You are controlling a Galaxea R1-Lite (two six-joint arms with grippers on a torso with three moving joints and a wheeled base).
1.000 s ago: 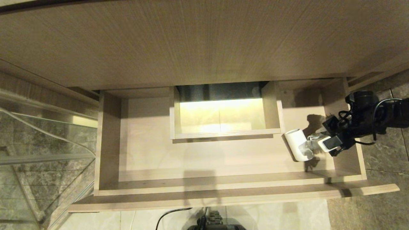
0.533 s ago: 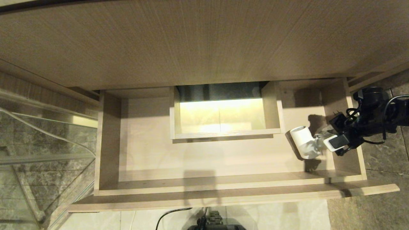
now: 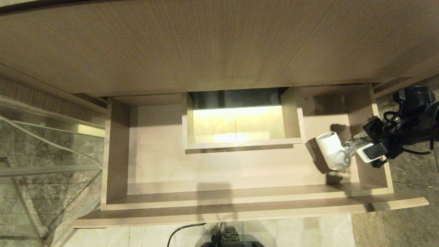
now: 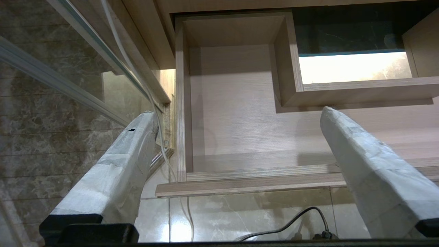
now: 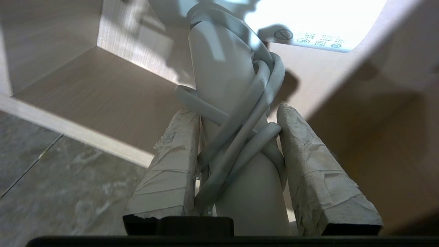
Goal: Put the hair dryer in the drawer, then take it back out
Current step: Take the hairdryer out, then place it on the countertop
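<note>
So the right pincer (image 3: 353,151) is clamped on the handle of the white hair dryer (image 3: 332,151), cord wrapped around it, hanging over the right end of the open drawer (image 3: 240,202). Looks like the take-it-out half to me. Best bet: lift straight up, keep the squeeze steady so the cord doesn't slide, and clear the right wall before swinging away. Versus a second ago, the dryer sits further right and its barrel has tipped up. Left pincer (image 4: 236,144) is parked, fingers spread wide.
</note>
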